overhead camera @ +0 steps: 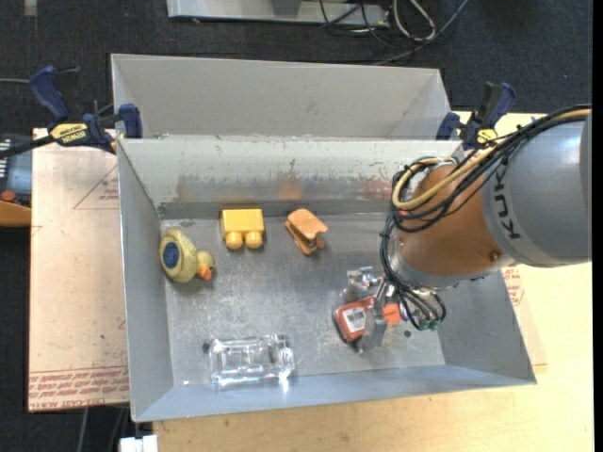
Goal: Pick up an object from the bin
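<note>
Low in bin [141, 281], gripper [375, 323] just beside small red labelled object [350, 320]; opening impossible to tell; lift not yet done.

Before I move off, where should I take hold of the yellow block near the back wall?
Best guess: grip the yellow block across its two short, straight sides, coming straight down. It lies flat, square to the back wall; the round knobs on its near edge look slippery to pinch, and bare floor flanks both short sides.
</note>
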